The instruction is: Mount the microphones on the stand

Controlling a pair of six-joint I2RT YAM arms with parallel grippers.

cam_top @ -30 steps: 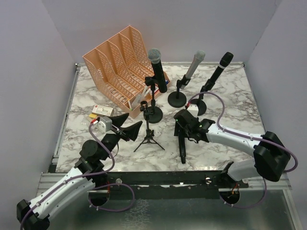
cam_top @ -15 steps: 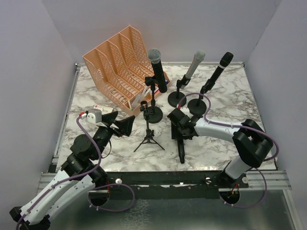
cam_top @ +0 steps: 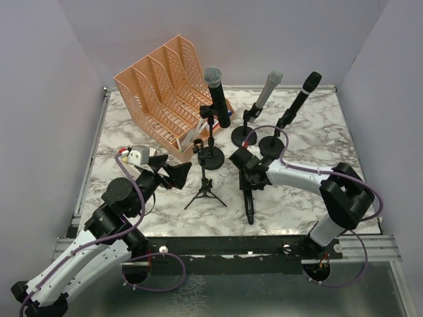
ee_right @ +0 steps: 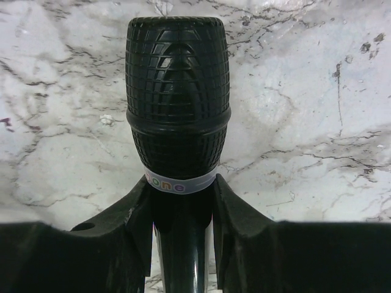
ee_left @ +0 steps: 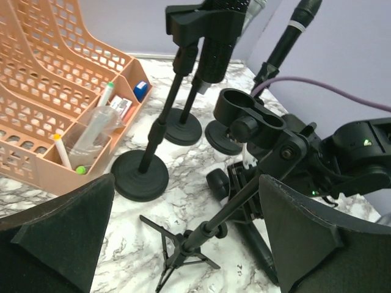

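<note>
Three microphones stand clipped on round-base stands at the back: black with a silver grille (cam_top: 215, 92), silver-grey (cam_top: 268, 89) and all black (cam_top: 303, 94). A fourth all-black microphone (cam_top: 250, 201) lies on the marble table (cam_top: 310, 191). My right gripper (cam_top: 248, 173) is shut on it just below its mesh head (ee_right: 177, 91), with fingers (ee_right: 125, 226) on both sides of the neck. A small tripod stand (cam_top: 205, 193) with an empty clip (ee_left: 247, 113) stands mid-table. My left gripper (cam_top: 175, 169) is open just left of it, and its pole (ee_left: 226, 210) stands beyond the fingertips (ee_left: 61, 226).
An orange mesh file organiser (cam_top: 162, 86) with pens in a front compartment (ee_left: 91, 131) stands at the back left. Round stand bases (cam_top: 210, 157) (cam_top: 244, 137) sit behind the tripod. Grey walls close the table at the back and sides.
My left arm has barely moved, its open gripper still beside the tripod stand. My right gripper moved down and closed on the lying microphone near its head.
</note>
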